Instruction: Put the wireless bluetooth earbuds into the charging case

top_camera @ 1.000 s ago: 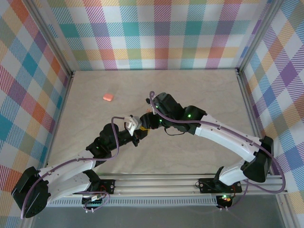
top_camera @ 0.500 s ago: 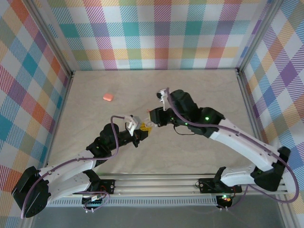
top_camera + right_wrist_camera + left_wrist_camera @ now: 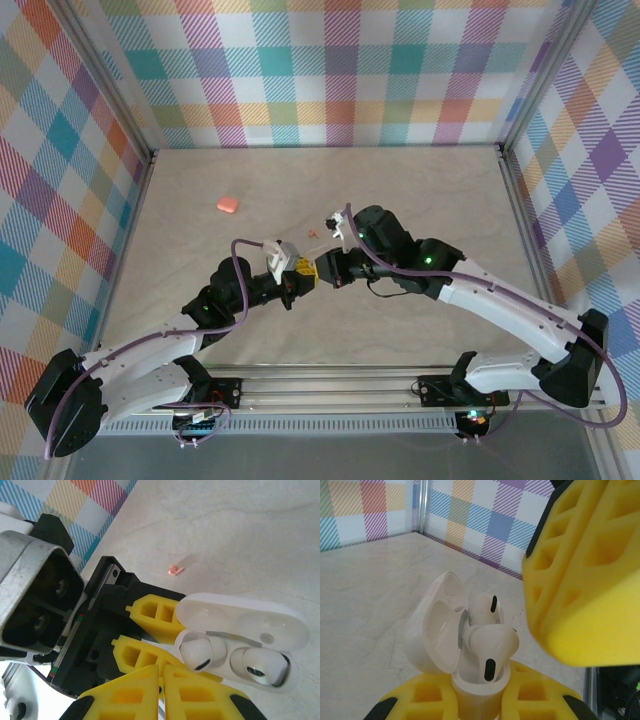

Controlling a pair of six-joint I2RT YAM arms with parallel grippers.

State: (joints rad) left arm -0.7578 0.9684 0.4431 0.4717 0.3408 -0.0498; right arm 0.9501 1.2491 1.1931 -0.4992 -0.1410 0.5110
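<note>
The white charging case [image 3: 479, 692] stands upright with its lid [image 3: 436, 630] swung open, and my left gripper [image 3: 480, 702] is shut on its body. Two glossy white earbuds [image 3: 492, 645] [image 3: 485, 607] sit in its wells, heads sticking out. In the right wrist view the same case [image 3: 240, 617] shows both earbuds [image 3: 197, 652] [image 3: 262, 666] between the left gripper's yellow fingers [image 3: 150, 611]. My right gripper [image 3: 161, 690] is shut and empty, its tips just beside the case; from above it [image 3: 326, 268] meets the left gripper [image 3: 302, 270] mid-table. A salmon-pink earbud [image 3: 174, 570] lies on the table beyond.
A pink case [image 3: 228, 205] lies closed at the back left of the beige table [image 3: 420, 190]. The small pink earbud [image 3: 314, 232] rests just behind the two grippers. Checked walls [image 3: 330, 70] close in the back and sides.
My right gripper has closed and drawn back off the case, then settled close beside it again. The left arm still holds the case in the same place.
</note>
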